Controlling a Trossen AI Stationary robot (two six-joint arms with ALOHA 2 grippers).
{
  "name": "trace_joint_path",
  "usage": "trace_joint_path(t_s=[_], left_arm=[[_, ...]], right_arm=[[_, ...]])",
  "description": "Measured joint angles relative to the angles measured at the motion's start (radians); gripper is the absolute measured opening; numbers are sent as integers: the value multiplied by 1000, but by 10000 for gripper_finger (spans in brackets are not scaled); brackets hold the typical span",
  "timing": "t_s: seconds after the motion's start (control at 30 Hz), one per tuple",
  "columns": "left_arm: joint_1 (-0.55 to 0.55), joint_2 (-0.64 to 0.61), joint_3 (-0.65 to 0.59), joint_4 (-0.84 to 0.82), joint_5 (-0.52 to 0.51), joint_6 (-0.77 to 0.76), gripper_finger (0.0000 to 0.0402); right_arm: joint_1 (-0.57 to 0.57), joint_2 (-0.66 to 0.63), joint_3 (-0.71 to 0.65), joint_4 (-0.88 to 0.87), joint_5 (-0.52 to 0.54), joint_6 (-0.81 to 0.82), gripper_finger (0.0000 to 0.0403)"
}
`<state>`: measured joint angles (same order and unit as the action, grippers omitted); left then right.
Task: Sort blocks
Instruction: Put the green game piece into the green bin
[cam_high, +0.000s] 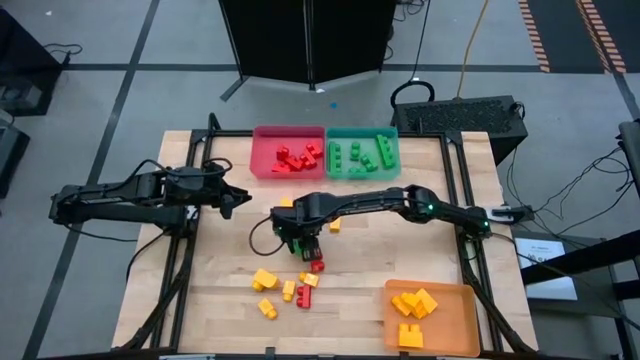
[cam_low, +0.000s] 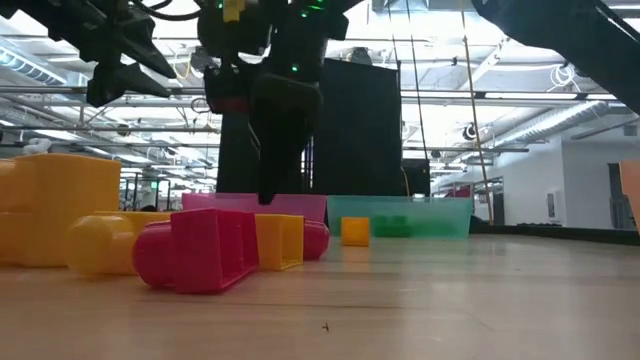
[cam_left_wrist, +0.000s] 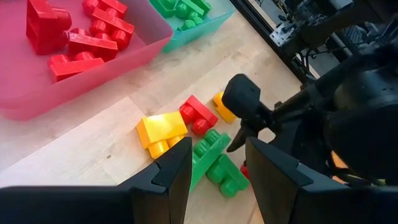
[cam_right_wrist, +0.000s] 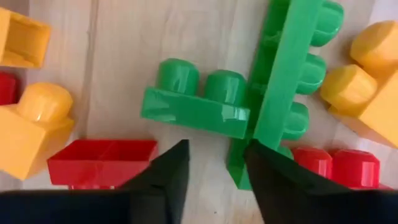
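Observation:
Two green blocks lie on the table under my right gripper (cam_right_wrist: 216, 149): a short one (cam_right_wrist: 196, 99) and a long one (cam_right_wrist: 289, 68) resting against it. The gripper (cam_high: 305, 243) points down, open, a little above them, holding nothing. Red blocks (cam_right_wrist: 102, 162) and yellow blocks (cam_right_wrist: 31, 127) lie around them. More yellow and red blocks (cam_high: 263, 278) are scattered toward the near edge. My left gripper (cam_high: 243, 203) hovers at the table's left, open and empty, its fingers (cam_left_wrist: 174, 171) aimed at the same pile.
At the far edge stand a red tray (cam_high: 262, 150) with red blocks and a teal tray (cam_high: 392, 150) with green ones. An orange tray (cam_high: 450, 325) with yellow blocks sits at the near right. Bare wood lies between the trays and the pile.

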<state>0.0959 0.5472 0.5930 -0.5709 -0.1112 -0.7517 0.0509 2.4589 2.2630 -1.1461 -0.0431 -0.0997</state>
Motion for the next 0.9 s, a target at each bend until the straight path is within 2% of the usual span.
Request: trace_joint_path(t_s=[0.17,0.3,0.4,0.6,0.9], left_arm=[[0,0,0,0,0,0,153],[0,0,0,0,-1,1,153],[0,0,0,0,-2,1,153],[0,0,0,1,-3,0,153],[0,0,0,-14,-9,0,153]], right_arm=[[3,1,-51,61,95,2,227],[-2,0,-74,103,110,7,252],[-1,0,-74,95,125,8,255],[15,-2,-66,77,251,-44,252],[25,-31,-63,8,255,-25,252]])
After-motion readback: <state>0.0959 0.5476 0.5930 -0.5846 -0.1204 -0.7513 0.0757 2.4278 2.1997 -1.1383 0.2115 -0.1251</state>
